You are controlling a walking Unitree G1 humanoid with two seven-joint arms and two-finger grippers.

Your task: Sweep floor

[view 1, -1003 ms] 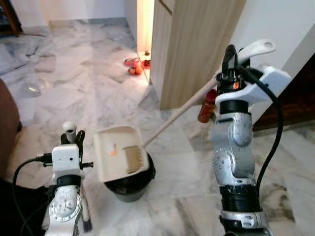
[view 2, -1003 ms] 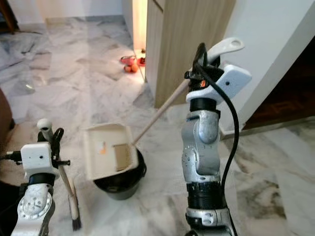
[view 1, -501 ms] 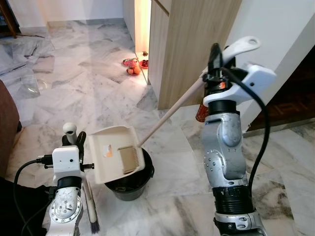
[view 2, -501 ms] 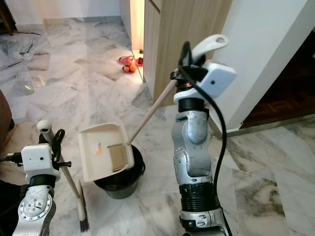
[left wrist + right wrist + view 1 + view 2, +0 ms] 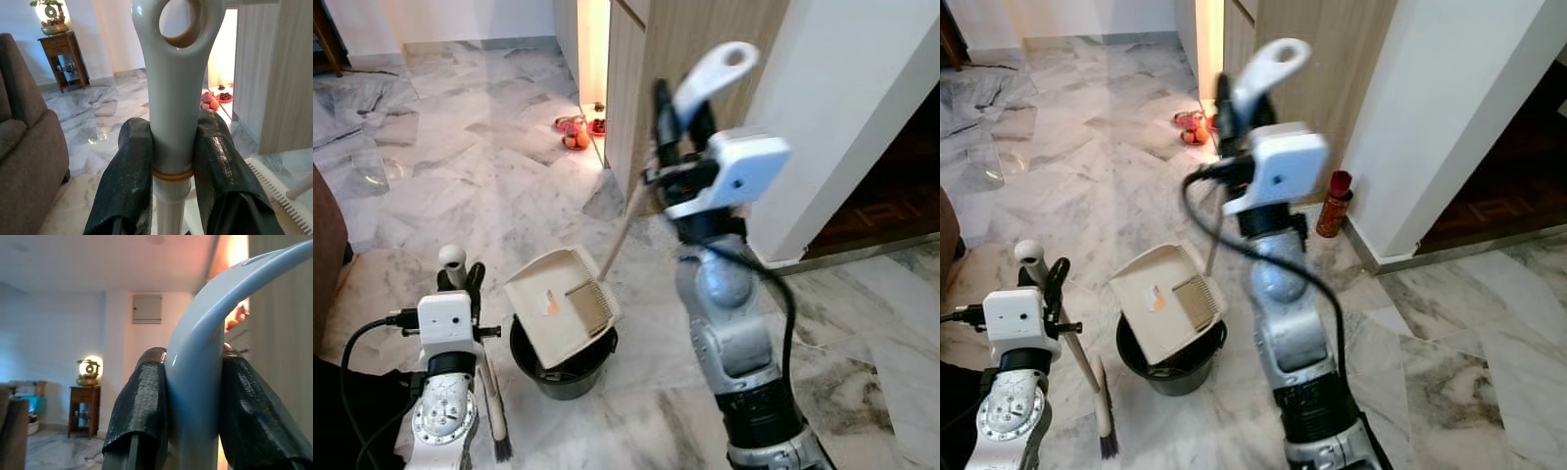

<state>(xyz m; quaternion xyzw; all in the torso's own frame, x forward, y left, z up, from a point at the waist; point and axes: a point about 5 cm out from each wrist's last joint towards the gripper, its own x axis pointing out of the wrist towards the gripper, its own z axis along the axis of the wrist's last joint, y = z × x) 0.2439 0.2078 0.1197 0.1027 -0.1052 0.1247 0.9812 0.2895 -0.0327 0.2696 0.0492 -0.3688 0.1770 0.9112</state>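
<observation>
a: which step is the robot working on?

b: it looks like the emptying step. the right gripper (image 5: 677, 122), high in the upper middle of the frame, is pinching the pale end of the dustpan handle (image 5: 713, 73), with a black finger pressed on each side. the long stick is running down to the dustpan (image 5: 563, 304), which is tilting over the black bucket (image 5: 570, 364) in the lower middle, its lip touching the rim.

a: and the other arm?

b: the left gripper (image 5: 457, 284), in the lower left, is clamping the broom handle (image 5: 172, 103), fingers (image 5: 128, 181) squeezing it from both sides. the brush (image 5: 1105, 416) is hanging low beside the bucket, near the marble floor (image 5: 460, 176).

a: what is the next move calling for?

b: probably tipping the pan steeper so whatever is lying in it slides into the bucket, while keeping the lip inside the rim. i cannot tell whether any dirt is sitting in the pan.
</observation>
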